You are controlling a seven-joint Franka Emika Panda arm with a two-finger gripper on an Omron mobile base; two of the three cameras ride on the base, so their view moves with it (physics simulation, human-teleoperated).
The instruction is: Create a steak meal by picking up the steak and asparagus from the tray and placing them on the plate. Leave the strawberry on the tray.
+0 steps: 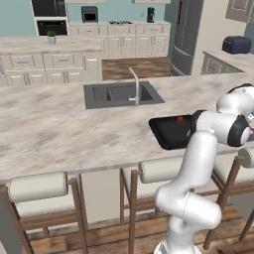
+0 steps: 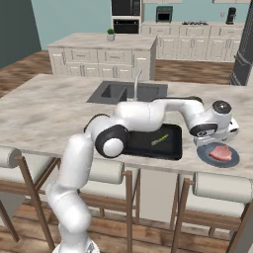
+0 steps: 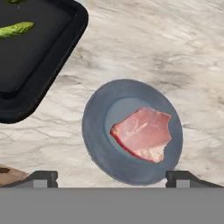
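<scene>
One item is done: your steak (image 3: 143,134) lies flat on the plate (image 3: 97,140), which sits on the worktop (image 3: 175,52) just beside the tray (image 3: 48,65). Your asparagus (image 3: 15,29) (and the strawberry (image 1: 179,119)) rests on the tray. Your fingers (image 3: 177,178) hang spread wide above the plate, holding nothing.

The arm (image 2: 133,116) is glossy white, built of thick rounded tubular links that swell at each bend. The joints (image 2: 112,142) are capped with dark grey-black rings and discs, one round cap (image 2: 222,106) showing a small pale centre. The hand (image 2: 226,129) is a boxy white block. Two small dark grey fingertips (image 3: 43,178) are squared, each with a lighter grey face
</scene>
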